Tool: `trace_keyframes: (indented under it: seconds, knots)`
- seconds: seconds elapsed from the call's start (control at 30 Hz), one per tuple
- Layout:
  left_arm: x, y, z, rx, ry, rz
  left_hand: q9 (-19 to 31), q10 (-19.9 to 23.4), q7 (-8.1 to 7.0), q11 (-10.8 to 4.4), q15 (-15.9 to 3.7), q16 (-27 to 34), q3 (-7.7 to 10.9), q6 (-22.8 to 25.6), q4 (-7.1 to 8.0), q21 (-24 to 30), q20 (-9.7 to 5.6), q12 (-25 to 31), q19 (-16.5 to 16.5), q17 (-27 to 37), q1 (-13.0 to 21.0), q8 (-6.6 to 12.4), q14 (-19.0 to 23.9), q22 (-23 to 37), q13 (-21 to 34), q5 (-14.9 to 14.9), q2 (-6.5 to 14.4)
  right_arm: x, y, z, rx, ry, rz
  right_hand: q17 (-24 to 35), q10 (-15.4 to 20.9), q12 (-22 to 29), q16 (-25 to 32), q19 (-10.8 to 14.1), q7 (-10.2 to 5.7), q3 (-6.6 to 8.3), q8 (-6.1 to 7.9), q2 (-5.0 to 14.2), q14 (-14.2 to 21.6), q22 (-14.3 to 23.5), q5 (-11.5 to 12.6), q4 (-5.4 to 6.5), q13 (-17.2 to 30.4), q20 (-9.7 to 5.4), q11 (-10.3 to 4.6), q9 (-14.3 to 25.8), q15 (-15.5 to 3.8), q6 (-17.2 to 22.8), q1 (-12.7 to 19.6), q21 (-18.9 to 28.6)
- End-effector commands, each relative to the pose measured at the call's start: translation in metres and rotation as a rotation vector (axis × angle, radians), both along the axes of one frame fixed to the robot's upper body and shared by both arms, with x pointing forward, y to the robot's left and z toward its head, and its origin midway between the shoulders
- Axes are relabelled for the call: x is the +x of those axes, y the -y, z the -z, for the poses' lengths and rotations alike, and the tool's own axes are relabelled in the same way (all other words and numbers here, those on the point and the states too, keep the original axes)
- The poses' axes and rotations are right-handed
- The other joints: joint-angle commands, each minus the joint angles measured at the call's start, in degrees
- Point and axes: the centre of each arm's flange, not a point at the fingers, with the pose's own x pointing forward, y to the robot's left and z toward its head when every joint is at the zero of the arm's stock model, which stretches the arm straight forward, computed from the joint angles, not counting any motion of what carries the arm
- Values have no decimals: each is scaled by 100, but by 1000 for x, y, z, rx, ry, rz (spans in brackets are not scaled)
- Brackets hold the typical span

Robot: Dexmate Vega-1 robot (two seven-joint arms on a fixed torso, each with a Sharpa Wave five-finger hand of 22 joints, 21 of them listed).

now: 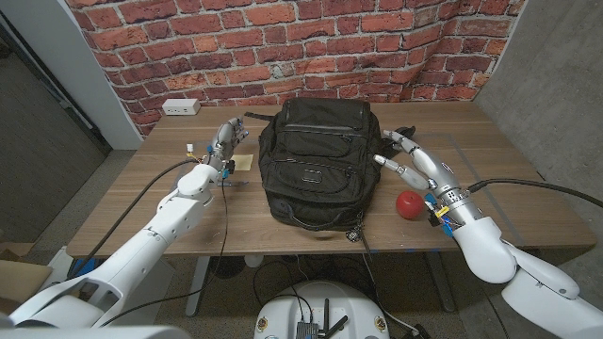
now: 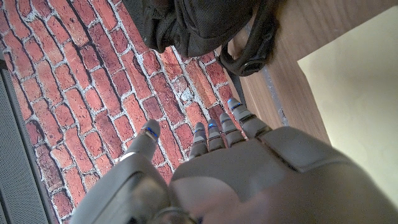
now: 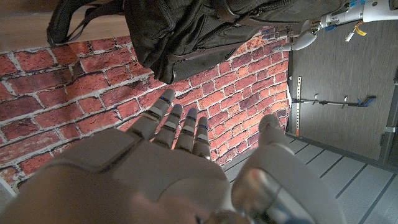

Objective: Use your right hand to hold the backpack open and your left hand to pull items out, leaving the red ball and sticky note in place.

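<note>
Backpack (image 1: 318,160) is lying closed on counter (image 1: 509,202); soft, floppy fabric, likely best gripped at zipper edge. Left robot hand (image 1: 224,141) and right robot hand (image 1: 403,155) are flanking it, both released, holding nothing.

The backpack (image 1: 320,160) hides its contents

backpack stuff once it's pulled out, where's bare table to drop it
Bare wood lies along the near edge in front of the backpack, left of the left hand below the white power strip, and at the far right corner. It is crowded by the sticky note and around the red ball beside the right hand.
</note>
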Motion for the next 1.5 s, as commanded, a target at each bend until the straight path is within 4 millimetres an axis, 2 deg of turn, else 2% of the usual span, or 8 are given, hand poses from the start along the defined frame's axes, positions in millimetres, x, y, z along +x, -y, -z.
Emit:
trace_keyframes:
  seconds: [0.03,0.2,0.43,0.67,1.23,1.5]
  knots:
    - [0,3,-1,10,5,12,33,64,-27,-15,-22,28,19,52,-6,10,-210,38,53,14,3,13,43,31,18,21,234,-14,-8,8,-113,24,46,-9,124,37,52,82,-31,35,44,6,126,31,-5,-80,25,-87,-17,22,-274,90,163,-9]
    - [-2,3,0,13,2,16,33,70,-24,-11,-21,26,24,53,-8,9,-210,37,55,14,1,12,45,31,18,21,235,-18,-12,11,-163,30,58,-16,151,35,58,111,-35,62,58,3,150,31,-5,-120,29,-96,-26,23,-269,124,260,-17]
    - [-5,2,0,41,-5,10,33,68,-23,-17,-21,25,30,57,-10,7,-207,33,58,14,-3,12,49,31,18,21,236,-23,-18,16,-247,42,83,-32,124,-3,27,152,-90,98,65,-26,88,34,-3,-160,32,-95,-140,25,-331,150,436,-39]
    - [-5,0,-1,41,6,13,33,74,-23,-19,-22,30,40,67,-13,8,-210,32,66,14,-7,14,73,31,19,21,241,-25,-25,20,-301,47,105,-55,112,-29,13,57,-130,140,71,-47,81,35,12,-187,29,-71,-207,24,-389,168,613,-97]
    - [1,-6,0,42,-6,22,34,111,-21,-25,-21,33,63,87,-14,10,-209,35,92,16,-23,14,110,32,19,21,248,-30,-37,22,-420,18,142,-186,-120,-144,-115,-118,-212,238,-50,-242,-97,34,26,-203,-3,-10,-321,17,-427,-200,1246,-164]
    - [2,-9,0,51,-19,20,34,123,-14,-15,-26,31,73,93,-12,12,-211,36,105,17,-29,13,118,32,19,21,254,-31,-44,25,-505,14,178,-246,-199,-162,-147,-185,-233,290,-56,-276,-128,32,46,-209,-22,28,-381,15,-448,-266,1487,-175]
